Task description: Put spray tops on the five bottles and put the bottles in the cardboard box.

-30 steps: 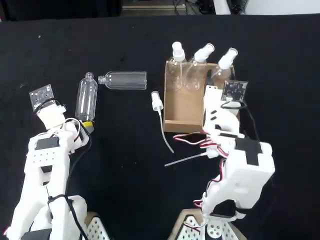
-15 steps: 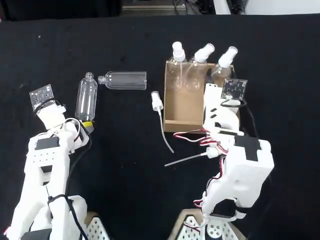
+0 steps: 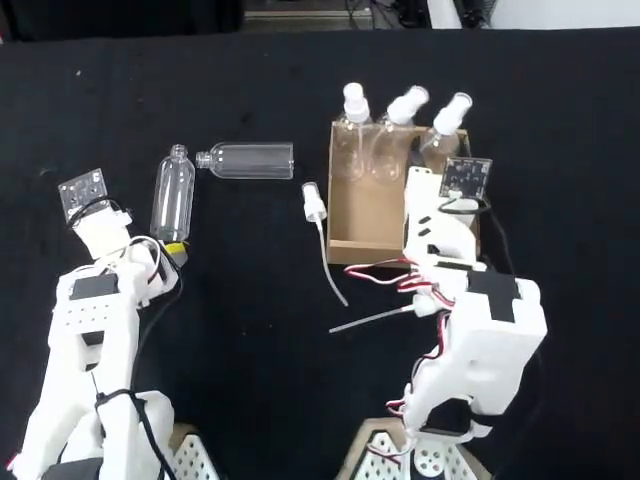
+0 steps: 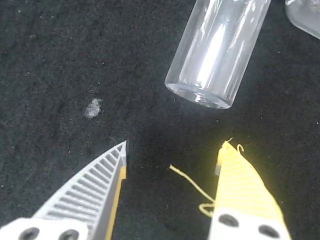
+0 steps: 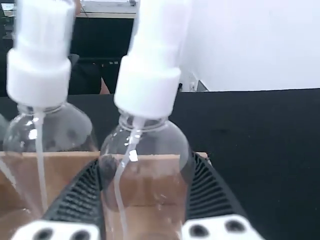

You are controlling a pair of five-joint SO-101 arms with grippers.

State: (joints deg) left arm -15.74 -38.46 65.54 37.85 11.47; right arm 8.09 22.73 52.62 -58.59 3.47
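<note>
Two capless clear bottles lie on the black table: one (image 3: 172, 195) just beyond my left gripper (image 3: 172, 254), the other (image 3: 250, 160) farther back. My left gripper (image 4: 174, 150) is open, with the near bottle's base (image 4: 202, 92) just ahead of its fingertips. The cardboard box (image 3: 345, 215) holds three spray-topped bottles leaning on its far wall. My right gripper (image 5: 146, 162) is in the box, shut on the rightmost bottle (image 5: 145, 150) (image 3: 443, 135). A loose spray top (image 3: 313, 203) lies left of the box. A second dip tube (image 3: 368, 320) lies by my right arm.
The middle spray-topped bottle (image 5: 42, 125) stands close beside the held one. The box's near wall (image 3: 365, 252) is just ahead of my right arm's body. Open black table stretches between the two arms and to the far left.
My right arm has shifted slightly back with the held bottle, whose spray top moved a little back. The left arm and the loose bottles have not moved.
</note>
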